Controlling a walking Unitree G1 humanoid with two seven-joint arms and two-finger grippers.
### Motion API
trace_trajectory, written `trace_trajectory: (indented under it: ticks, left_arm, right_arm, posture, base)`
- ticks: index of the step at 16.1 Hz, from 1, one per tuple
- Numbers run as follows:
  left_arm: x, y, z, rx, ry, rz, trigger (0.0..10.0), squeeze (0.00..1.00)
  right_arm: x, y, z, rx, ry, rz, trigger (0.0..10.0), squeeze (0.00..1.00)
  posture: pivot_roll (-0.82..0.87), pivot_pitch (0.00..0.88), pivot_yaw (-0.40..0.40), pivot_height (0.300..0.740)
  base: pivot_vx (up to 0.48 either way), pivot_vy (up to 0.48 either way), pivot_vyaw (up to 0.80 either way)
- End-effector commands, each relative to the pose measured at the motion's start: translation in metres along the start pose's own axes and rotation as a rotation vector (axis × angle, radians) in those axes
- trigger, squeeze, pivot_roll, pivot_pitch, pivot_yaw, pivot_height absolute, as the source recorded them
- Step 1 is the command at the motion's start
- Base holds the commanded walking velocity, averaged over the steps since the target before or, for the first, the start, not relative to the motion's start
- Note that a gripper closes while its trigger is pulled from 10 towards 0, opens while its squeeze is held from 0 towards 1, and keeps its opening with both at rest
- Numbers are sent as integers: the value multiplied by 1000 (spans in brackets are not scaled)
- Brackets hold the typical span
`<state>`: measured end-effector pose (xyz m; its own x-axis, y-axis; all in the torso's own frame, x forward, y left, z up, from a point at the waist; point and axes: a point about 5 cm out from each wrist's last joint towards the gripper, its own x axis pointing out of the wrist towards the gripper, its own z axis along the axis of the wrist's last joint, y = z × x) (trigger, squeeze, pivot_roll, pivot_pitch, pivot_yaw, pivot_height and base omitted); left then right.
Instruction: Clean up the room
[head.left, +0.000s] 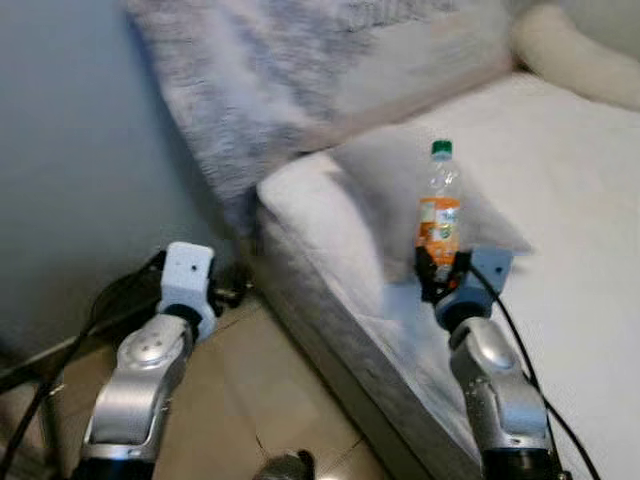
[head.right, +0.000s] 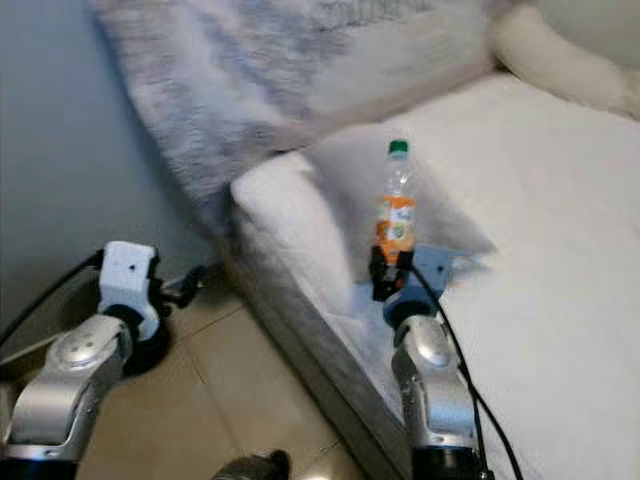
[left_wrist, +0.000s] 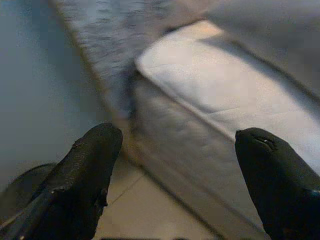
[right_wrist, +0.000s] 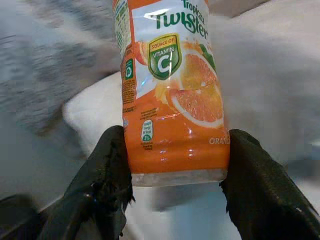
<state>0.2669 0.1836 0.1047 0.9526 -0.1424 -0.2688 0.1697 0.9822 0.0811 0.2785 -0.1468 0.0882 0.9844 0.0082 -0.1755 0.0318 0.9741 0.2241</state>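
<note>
My right gripper (head.left: 441, 272) is closing its two black fingers (right_wrist: 107, 175) on the lower part of a clear plastic bottle with an orange label and a green cap (head.left: 439, 205), one finger pressing each side of it. In the right wrist view I am reading "Tropicana Twister" and a "Vitamin C" badge on the label, with sliced oranges printed under it. The bottle is standing upright, cap on top, held just above the near corner of a pale grey-white mattress (head.left: 560, 260), in front of a soft grey pillow (head.left: 400, 190) that is lying on the mattress behind it.

Farther back, a fuzzy grey-and-white blanket (head.left: 270, 70) is draping down over the head of the bed and over the mattress edge toward the blue-grey wall (head.left: 70, 150). A cream-coloured bolster-like cushion (head.left: 580, 55) is lying at the far right of the bed.

My left gripper (left_wrist: 175, 175) is hanging with its fingers spread wide and nothing between them, over the tan tiled floor (head.left: 260, 400) beside the mattress corner. A black cable is running from my left gripper down beside my left arm (head.left: 150, 370), and a black cable is running down my right arm (head.left: 500, 390).
</note>
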Motion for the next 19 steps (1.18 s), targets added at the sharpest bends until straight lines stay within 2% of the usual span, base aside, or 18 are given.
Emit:
trace_trajectory:
  ticks: [1,3,4,5,6,7,8,10,11,13,19]
  left_arm:
    - [-3,3,2,-34,-24,18,0,0]
    - [-2,2,1,-51,-15,13,0,0]
    - [0,0,2,-19,1,16,8157,0]
    - [1,-1,0,0,31,12,10000,0]
    - [2,-2,-3,7,60,15,10000,0]
    - [3,-2,1,33,21,11,10000,0]
    - [3,-1,3,24,-4,19,10000,0]
    - [4,-3,7,66,-20,-9,10000,0]
    - [4,-2,8,61,-22,-8,10000,0]
    - [5,1,8,44,-4,0,10000,0]
    - [8,5,11,54,-11,17,10000,0]
  right_arm:
    - [1,3,5,-9,-4,13,10000,0]
    - [1,5,6,-10,-2,22,10000,0]
    - [1,4,5,-12,3,23,10000,0]
    - [1,3,4,-12,8,24,10000,0]
    - [1,3,4,-10,13,27,10000,0]
    - [2,3,4,6,20,26,10000,0]
    - [3,4,4,16,22,27,10000,0]
    - [4,8,4,3,25,42,10000,0]
    - [4,9,3,-2,27,49,10000,0]
    - [5,14,1,8,43,80,10000,0]
    - [10,13,1,-51,50,64,10000,0]
  posture:
    - [63,0,38,740]
    - [64,0,37,740]
    - [64,0,35,740]
    - [66,0,34,740]
    - [69,0,32,740]
    - [70,0,32,740]
    - [73,0,32,740]
    - [75,0,40,740]
    - [75,0,40,740]
    - [73,0,49,740]
    - [77,0,49,740]
  base:
    - [0,0,800]
    - [0,0,800]
    - [0,0,800]
    - [0,0,800]
    - [0,0,800]
    - [0,0,800]
    - [0,0,800]
    - [0,0,800]
    - [0,0,800]
    - [187,0,0]
    - [406,0,0]
